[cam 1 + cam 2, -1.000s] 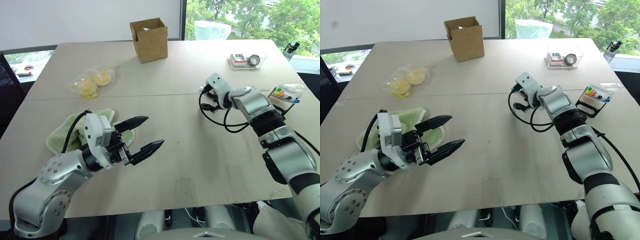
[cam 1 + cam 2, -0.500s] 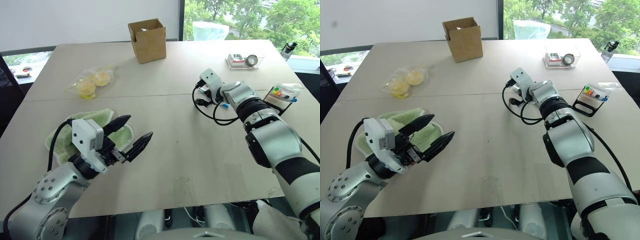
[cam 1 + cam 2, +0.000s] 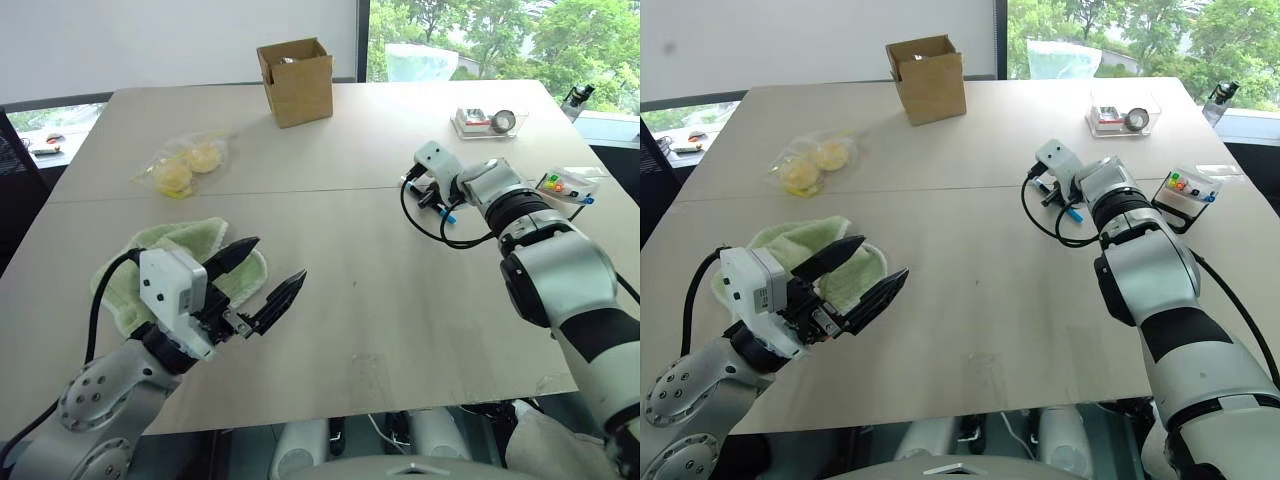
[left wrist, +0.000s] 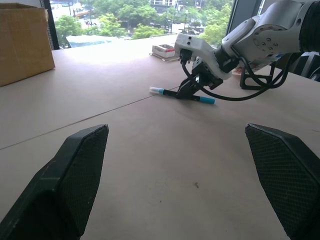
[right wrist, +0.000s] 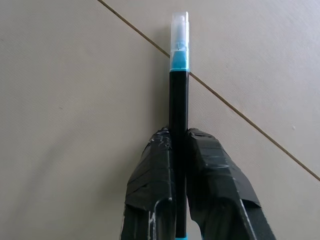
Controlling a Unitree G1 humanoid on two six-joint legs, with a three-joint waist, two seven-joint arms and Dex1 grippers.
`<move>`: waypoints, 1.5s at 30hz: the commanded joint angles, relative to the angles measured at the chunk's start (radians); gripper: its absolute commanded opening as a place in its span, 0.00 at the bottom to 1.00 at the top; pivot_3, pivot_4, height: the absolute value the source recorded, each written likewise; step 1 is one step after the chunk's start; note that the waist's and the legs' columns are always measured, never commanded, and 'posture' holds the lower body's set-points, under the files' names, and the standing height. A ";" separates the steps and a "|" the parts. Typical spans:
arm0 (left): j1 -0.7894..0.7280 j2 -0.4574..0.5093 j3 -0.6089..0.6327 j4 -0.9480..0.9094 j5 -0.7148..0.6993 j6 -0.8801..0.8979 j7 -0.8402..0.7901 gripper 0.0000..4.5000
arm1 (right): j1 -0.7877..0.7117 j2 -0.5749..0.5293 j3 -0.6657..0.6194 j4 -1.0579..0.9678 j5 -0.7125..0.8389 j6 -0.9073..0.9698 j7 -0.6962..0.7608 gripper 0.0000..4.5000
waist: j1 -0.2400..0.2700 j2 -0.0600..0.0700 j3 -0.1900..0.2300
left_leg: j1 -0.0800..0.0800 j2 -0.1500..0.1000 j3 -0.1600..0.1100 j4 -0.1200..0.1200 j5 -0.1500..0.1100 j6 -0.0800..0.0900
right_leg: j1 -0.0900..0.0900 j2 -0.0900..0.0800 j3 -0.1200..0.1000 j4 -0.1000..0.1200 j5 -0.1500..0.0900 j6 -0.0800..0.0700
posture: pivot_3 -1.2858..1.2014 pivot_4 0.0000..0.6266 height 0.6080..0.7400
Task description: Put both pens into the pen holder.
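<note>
Presently my right gripper (image 5: 179,150) is clamped mid-barrel on the blue-ended pen (image 5: 178,107): light, rigid, likely slick. My left gripper (image 3: 262,272) stands wide, holding nothing.

Blue-ended pen (image 5: 178,105) flat, pinched on table (image 5: 75,100)

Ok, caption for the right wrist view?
Right tool shut on the blue-ended pen lying on the table.

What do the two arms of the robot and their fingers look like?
Both arms have rounded silver-grey shells with black joints. Each wrist carries a white box, and looped black cables run along it. The left gripper has two tapered black fingers with a meshed texture; the right gripper has the same black fingers.
</note>
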 commanded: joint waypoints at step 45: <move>-0.685 -0.125 -0.398 0.348 0.035 0.002 -0.212 1.00 | 0.745 -0.099 -0.647 -0.897 0.165 -0.879 -0.722 0.03 | 0.015 0.000 0.000 | 0.007 0.000 0.004 0.000 0.002 0.003 | 0.005 0.002 0.007 0.000 0.001 0.003 | 0.52 0.24 1.00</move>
